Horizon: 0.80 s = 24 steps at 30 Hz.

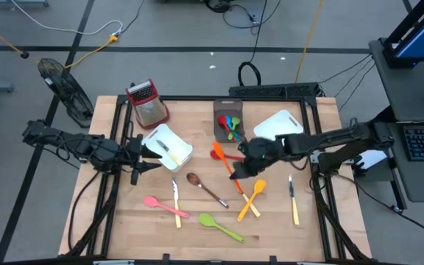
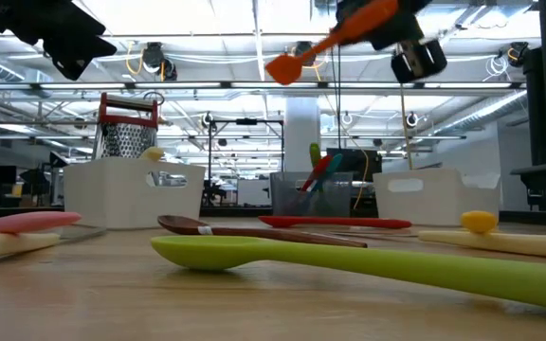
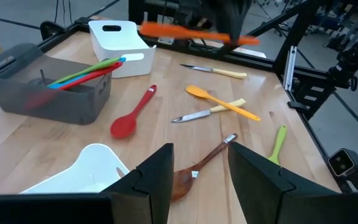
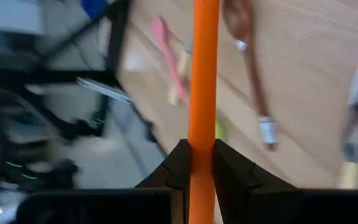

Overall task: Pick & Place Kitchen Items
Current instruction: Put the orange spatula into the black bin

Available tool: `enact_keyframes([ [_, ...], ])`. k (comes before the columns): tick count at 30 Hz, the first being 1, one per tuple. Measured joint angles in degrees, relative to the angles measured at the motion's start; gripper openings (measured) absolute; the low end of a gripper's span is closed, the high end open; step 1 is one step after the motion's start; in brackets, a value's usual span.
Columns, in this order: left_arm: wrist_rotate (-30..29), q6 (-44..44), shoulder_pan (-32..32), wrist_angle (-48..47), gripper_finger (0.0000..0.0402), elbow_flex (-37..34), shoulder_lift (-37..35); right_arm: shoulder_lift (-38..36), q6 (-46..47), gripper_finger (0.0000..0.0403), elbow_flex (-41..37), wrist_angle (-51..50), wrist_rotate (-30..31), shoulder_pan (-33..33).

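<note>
Lying nearest the front edge of the table [image 1: 124, 221]: a green spoon [image 2: 349, 260], with a pink spatula [image 2: 22, 223] and a yellow-handled knife [image 1: 175, 193] off to the left arm's side. Just behind, a brown spoon [image 2: 254, 230], a crossed orange and yellow pair [image 1: 252, 199] and a second knife [image 1: 294, 202], all flat on the wood and not yet sorted.

Raised well clear of the boards at mid-table, the orange spatula [image 2: 335, 36], pinched across its handle by the right gripper [image 4: 202, 152], fingers pressed tight on either side, blade end hanging free. Opposite, the left gripper [image 3: 201, 152], fingers spread and holding nothing, hovering at the edge of the near white bin [image 1: 182, 151]. Below and between the two, a red spoon [image 3: 132, 115] on the table.

Farther back, the dark grey bin [image 3: 17, 93], already bristling with coloured utensils, the second white bin [image 1: 280, 125] beside it, and the box grater [image 1: 147, 103] at the far left corner.

Judged to be mid-carry. Best done by keeping the pinch firm, since a long handle held off-centre may swing; travelling high enough to clear the bin wall; lining the spatula up with the bin's length; lowering inside before letting go rather than dropping from above; steering wide of the waiting left arm.
</note>
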Motion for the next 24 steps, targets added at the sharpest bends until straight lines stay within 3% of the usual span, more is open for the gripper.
enact_keyframes([
  [5, 0.00, 0.00, 0.00, -0.01, 0.0154, 0.00, 0.01, -2.55, 8.62, 0.0035, 0.04, 2.22, -7.11, -6.83],
  [15, -0.27, 0.36, 0.00, 1.51, 0.0154, 0.00, 0.01, -2.01, 13.93, 0.0035, 0.04, 1.57, -27.02, -24.39],
  [24, -7.40, -0.06, 0.00, 1.31, 0.0154, 0.00, -0.01, 4.92, 14.47, 0.0037, 0.07, 5.13, -39.32, -35.15],
])
